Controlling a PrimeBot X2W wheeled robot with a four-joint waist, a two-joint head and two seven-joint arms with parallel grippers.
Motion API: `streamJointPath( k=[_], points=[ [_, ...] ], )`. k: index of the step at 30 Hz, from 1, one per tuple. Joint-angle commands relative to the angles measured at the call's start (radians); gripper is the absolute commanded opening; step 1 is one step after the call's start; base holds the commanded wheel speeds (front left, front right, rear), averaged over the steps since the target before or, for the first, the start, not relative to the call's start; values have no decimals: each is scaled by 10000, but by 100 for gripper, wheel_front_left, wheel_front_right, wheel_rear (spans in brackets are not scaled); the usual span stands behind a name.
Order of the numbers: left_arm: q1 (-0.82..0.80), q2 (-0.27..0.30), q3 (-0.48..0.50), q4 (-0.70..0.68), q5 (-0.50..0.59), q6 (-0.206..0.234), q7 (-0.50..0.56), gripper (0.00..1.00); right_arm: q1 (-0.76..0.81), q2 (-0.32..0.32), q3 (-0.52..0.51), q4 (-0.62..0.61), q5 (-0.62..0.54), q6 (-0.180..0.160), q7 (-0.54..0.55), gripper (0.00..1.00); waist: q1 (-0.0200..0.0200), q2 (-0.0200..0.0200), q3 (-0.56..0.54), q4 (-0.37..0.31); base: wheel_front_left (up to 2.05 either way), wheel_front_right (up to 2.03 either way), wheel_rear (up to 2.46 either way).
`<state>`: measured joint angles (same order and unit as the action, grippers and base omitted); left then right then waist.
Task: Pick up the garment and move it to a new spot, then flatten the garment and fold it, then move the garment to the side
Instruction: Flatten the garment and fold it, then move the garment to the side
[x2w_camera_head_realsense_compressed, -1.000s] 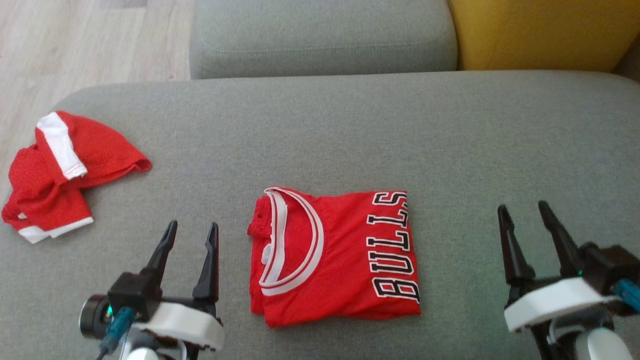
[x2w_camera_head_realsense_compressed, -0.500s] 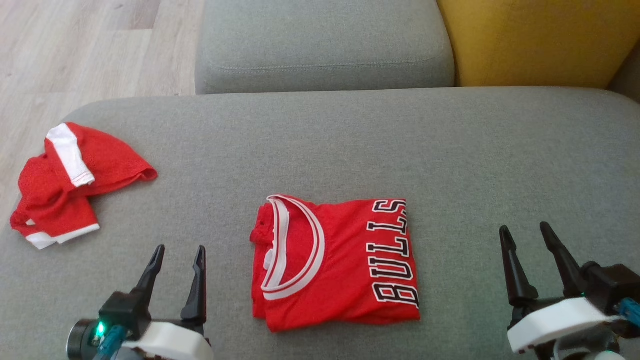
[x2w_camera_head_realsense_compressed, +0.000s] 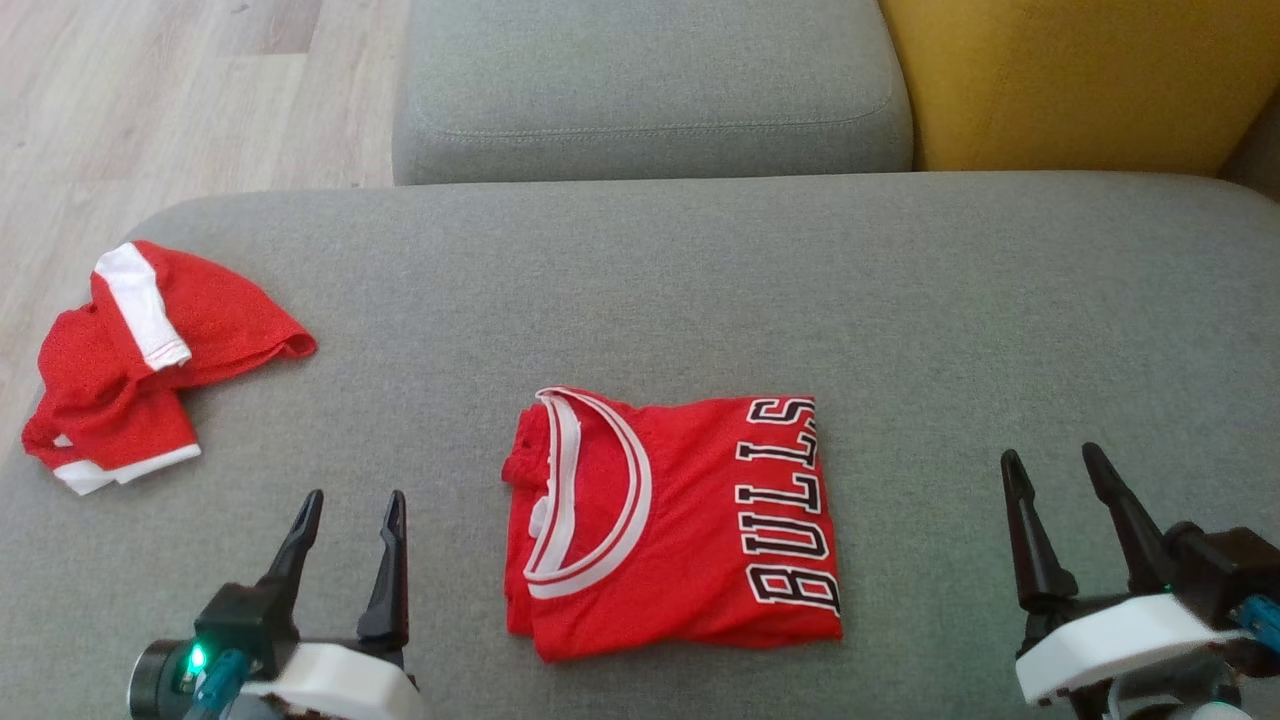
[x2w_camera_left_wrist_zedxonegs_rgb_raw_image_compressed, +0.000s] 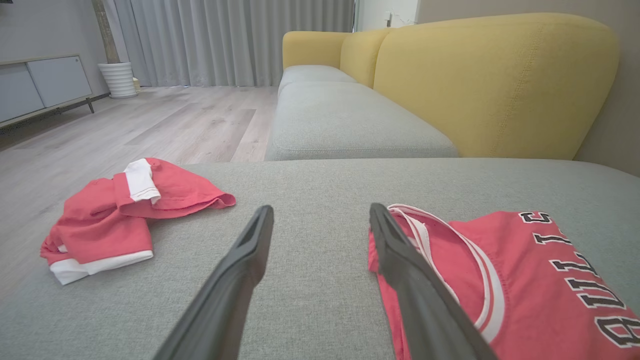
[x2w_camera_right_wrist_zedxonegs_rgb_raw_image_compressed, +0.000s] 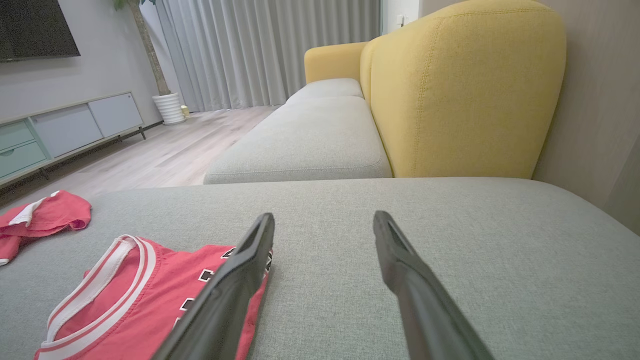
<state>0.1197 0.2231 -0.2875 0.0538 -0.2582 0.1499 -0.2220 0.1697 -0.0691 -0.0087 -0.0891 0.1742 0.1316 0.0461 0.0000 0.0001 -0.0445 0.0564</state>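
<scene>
Folded jersey (x2w_camera_head_realsense_compressed: 670, 520), red with white neck trim and black BULLS lettering, lies flat on the grey cushion (x2w_camera_head_realsense_compressed: 800, 280), near the front edge, about centre. Neck opening faces the robot's left, lettering runs along its right edge.

Left gripper (x2w_camera_head_realsense_compressed: 356, 497) sits just beside the jersey's left (collar) edge, not touching, with a strip of bare cushion between them. Right gripper (x2w_camera_head_realsense_compressed: 1051, 452) is on the other side, farther off, with a wider strip of cushion between it and the lettered edge. The jersey lies between the two grippers.

In the left wrist view the collar side of the jersey shows just past the right-hand finger. In the right wrist view the lettered corner shows partly behind the left-hand finger.

Both grippers have fingers spread wide with nothing between them. Both are low at the near edge of the cushion, fingers pointing forward across it and away from the robot. The left fingers lean slightly right and the right fingers slightly left in the head view. Fingertips look clear of the fabric; their height above the cushion is unclear.

Crumpled red garment (x2w_camera_head_realsense_compressed: 150, 350) with white bands lies at the cushion's far left edge, well apart from the jersey and beyond the left gripper. Yellow backrest (x2w_camera_head_realsense_compressed: 1060, 80) is at the upper right, wood floor (x2w_camera_head_realsense_compressed: 150, 90) at the upper left.
</scene>
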Motion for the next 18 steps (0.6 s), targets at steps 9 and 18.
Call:
streamJointPath(
  k=[9, 18],
  points=[
    [-643, 188, 359, -451, -67, 122, -34, 100, -331, -21, 115, -302, -172, -9, 96, 100, 0, -1, 97, 166, 0, 0, 0],
    [-1530, -82, 88, -421, -5, -45, -181, 100, -910, -3, 343, 1570, -28, -9, 208, 100, 0, -1, 655, 1213, 0, 0, 0]
  ],
)
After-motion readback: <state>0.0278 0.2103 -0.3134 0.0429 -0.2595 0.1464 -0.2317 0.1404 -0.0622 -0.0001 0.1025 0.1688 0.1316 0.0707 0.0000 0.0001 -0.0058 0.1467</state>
